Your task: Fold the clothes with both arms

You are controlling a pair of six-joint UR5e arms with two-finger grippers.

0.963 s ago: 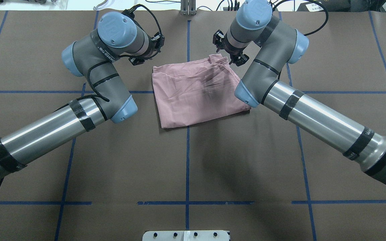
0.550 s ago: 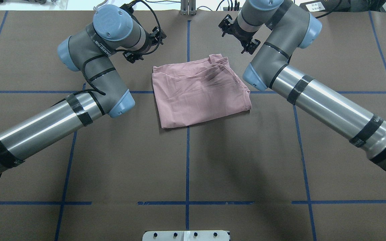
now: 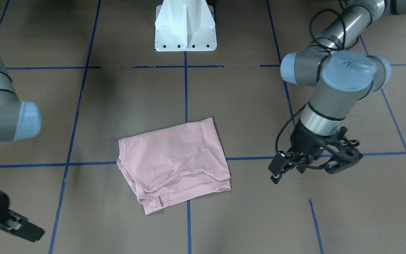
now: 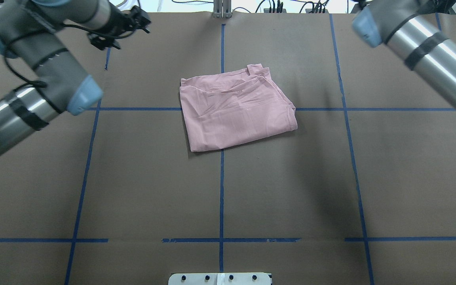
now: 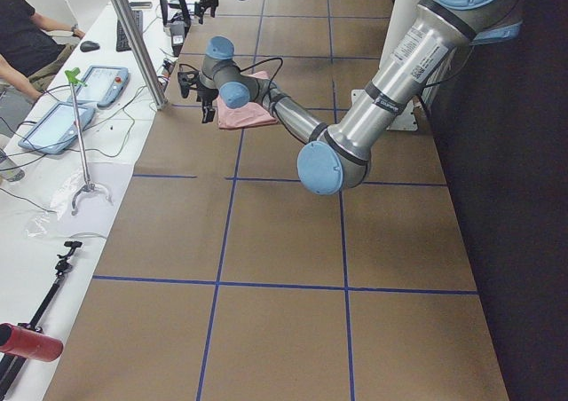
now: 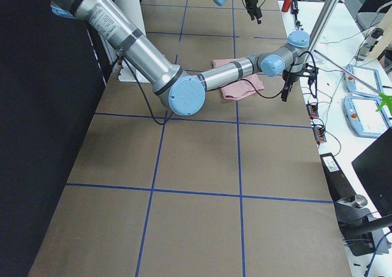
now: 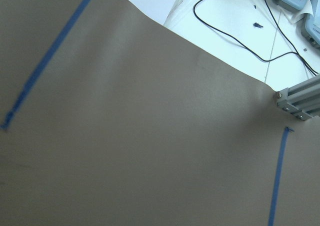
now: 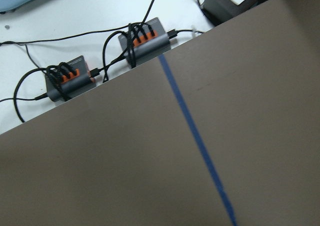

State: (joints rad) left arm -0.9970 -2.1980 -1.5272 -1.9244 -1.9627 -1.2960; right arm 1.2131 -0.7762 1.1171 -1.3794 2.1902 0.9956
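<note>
Park well clear of the folded shirt (image 4: 236, 114): left gripper (image 3: 306, 168) hangs spread, empty (right gripper (image 3: 23, 229): likewise).

T-shirt (image 4: 236, 114): under-layers hidden beneath top fold. Right hand (image 3: 26, 229): cut by picture edge, jaws wide open. Left hand (image 3: 277, 174): jaws wide open.

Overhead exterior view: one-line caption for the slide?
Folded pale pink T-shirt on brown paper table cover with blue tape grid; silver-grey left arm and right arm at the far corners, neither touching it.
</note>
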